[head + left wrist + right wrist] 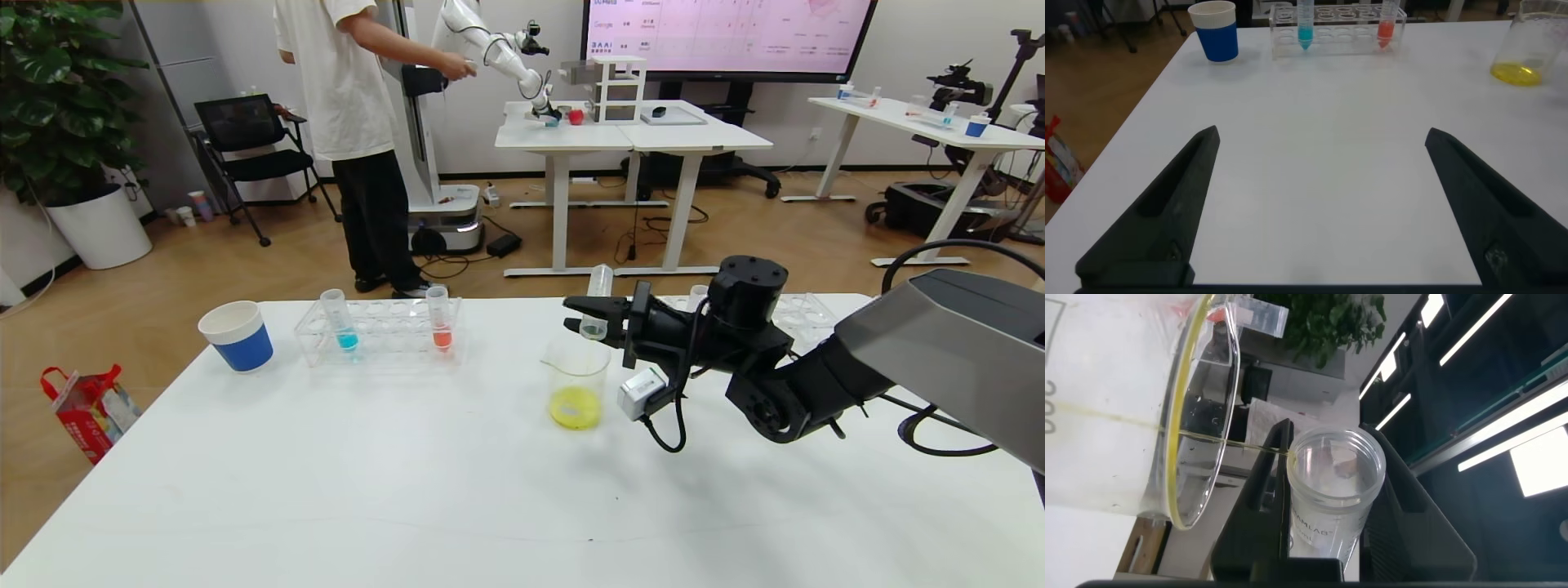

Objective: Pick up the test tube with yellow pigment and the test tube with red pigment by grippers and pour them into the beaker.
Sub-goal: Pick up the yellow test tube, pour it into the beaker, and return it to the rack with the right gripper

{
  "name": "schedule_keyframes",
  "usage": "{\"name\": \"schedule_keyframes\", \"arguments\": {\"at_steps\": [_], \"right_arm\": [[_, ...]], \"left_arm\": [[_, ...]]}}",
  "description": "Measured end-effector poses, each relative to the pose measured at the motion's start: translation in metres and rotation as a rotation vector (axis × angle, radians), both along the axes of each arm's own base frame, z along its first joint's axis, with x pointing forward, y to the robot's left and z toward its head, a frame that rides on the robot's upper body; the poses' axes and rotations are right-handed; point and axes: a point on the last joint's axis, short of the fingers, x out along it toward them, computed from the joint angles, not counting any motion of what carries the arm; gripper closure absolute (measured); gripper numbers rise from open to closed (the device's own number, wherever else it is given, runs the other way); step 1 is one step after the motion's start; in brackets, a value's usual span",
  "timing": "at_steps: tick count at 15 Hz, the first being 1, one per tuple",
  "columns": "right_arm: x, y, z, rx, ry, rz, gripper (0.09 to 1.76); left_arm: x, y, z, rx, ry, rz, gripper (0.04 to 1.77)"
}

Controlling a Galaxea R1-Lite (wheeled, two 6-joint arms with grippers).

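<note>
Right claw [589,314] clamped on the test tube with yellow pigment [597,300], held just above the beaker [576,384] mid-table; yellow liquid already pooled in the beaker's bottom. Tube looks near empty and tipped to pour, though its exact tilt is hard to read from the head view. Left claw [1323,204] wide apart, holding nothing, low over bare table [1315,122] on the robot's left

Test tube with red pigment [440,318] stands in the clear rack [377,333], beside a blue-liquid tube [338,319]; paper cup [237,335] farther left

Pouring well, likely:
- keep rim over beaker mouth until drips stop
- move slowly, no knock on the glass lip
- left claw next for the red tube, gripped high on its wall
</note>
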Motion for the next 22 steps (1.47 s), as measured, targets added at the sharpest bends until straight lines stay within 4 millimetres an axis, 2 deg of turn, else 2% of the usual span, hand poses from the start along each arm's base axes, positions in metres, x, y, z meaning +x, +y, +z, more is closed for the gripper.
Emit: {"name": "schedule_keyframes", "arguments": {"at_steps": [5,7,10,15,20,22], "right_arm": [[-0.005,0.002,0.003,0.016,0.049,0.010,1.32],[-0.010,0.001,0.009,0.078,0.178,0.001,1.32],[-0.023,-0.001,0.030,0.212,0.398,-0.051,1.32],[-0.054,-0.009,0.065,0.648,0.710,-0.213,1.32],[-0.076,-0.014,0.069,1.102,1.035,-0.348,1.32],[-0.081,-0.018,0.072,1.222,1.174,-0.413,1.32]], "left_arm": [[0.000,0.000,0.000,0.000,0.000,0.000,0.06],[0.000,0.000,0.000,0.000,0.000,0.000,0.06],[0.000,0.000,0.000,0.000,0.000,0.000,0.06],[0.000,0.000,0.000,0.000,0.000,0.000,0.06],[0.000,0.000,0.000,0.000,0.000,0.000,0.06],[0.000,0.000,0.000,0.000,0.000,0.000,0.06]]}}
